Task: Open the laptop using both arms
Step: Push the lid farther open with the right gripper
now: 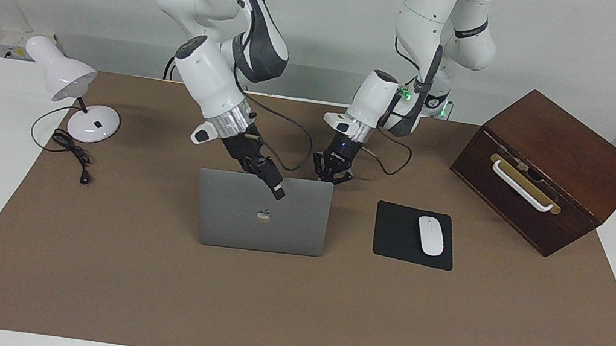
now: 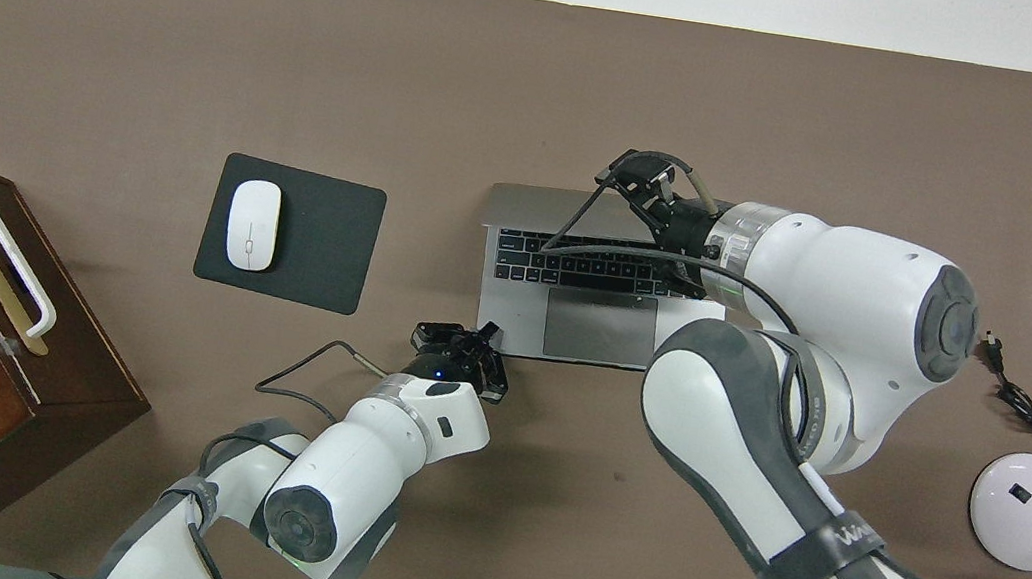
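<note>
The silver-grey laptop point(image 1: 262, 215) stands open in the middle of the brown mat, its lid roughly upright with the apple logo facing away from the robots. Its keyboard deck point(image 2: 577, 283) shows in the overhead view. My right gripper point(image 1: 275, 187) is at the lid's top edge, open, with one finger over the outer face; it also shows in the overhead view point(image 2: 637, 180). My left gripper point(image 1: 331, 171) is open, low at the base's near corner toward the left arm's end, and shows there in the overhead view point(image 2: 466, 345) too.
A black mouse pad point(image 1: 394, 247) with a white mouse point(image 1: 430, 235) lies beside the laptop toward the left arm's end. A brown wooden box point(image 1: 546, 169) with a white handle stands past it. A white desk lamp point(image 1: 75, 95) and its cord sit toward the right arm's end.
</note>
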You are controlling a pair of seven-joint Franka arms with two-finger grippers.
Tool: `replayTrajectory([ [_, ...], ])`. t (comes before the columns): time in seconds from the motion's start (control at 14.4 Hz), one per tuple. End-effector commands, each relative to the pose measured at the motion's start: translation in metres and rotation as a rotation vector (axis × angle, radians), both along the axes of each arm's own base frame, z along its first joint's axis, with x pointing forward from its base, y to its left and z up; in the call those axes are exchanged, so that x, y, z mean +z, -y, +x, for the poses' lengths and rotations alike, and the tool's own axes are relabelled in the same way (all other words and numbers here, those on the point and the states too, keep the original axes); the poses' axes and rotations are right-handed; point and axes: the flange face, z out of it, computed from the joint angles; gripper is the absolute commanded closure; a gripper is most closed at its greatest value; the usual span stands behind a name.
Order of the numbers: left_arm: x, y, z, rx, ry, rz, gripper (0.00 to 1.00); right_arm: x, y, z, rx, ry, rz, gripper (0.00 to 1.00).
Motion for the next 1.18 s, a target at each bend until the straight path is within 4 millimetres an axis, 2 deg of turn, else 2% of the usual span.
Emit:
replayTrajectory([
  [0.0, -0.025, -0.003, 0.006, 0.026, -0.023, 0.028, 1.0, 0.01, 0.006, 0.027, 0.022, -0.008, -0.013, 0.01],
  [0.21, -0.025, -0.003, 0.006, 0.026, -0.022, 0.027, 1.0, 0.018, 0.016, 0.041, 0.036, -0.001, -0.038, 0.01],
  [0.42, -0.025, -0.003, 0.006, 0.026, -0.022, 0.027, 1.0, 0.019, 0.016, 0.044, 0.052, 0.01, -0.058, 0.01],
  [0.62, -0.025, -0.003, 0.006, 0.026, -0.022, 0.027, 1.0, 0.029, 0.019, 0.053, 0.063, 0.007, -0.058, 0.01],
  [1.11, -0.025, -0.003, 0.006, 0.026, -0.022, 0.027, 1.0, 0.033, 0.02, 0.068, 0.082, 0.028, -0.085, 0.01],
])
